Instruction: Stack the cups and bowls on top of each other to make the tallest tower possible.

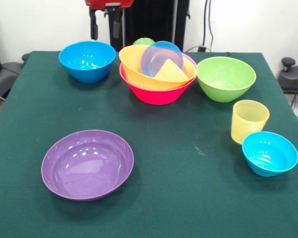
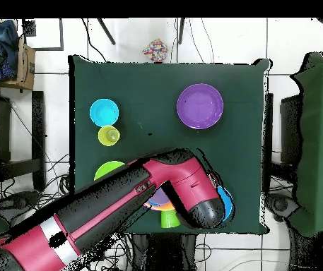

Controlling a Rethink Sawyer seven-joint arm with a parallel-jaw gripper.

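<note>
The tower (image 1: pixel 158 74) at the desk's (image 1: pixel 188 198) twelve o'clock holds pink, orange and small blue bowls plus a cup, six pieces remain scattered, and the hand (image 1: pixel 105 22) hangs empty, fingers parted.

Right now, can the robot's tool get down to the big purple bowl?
Probably yes. The purple bowl sits alone on the green table with nothing in it or beside it, so the way down is free. The tool hangs high near the blue bowl, so the arm must cross the table.
</note>
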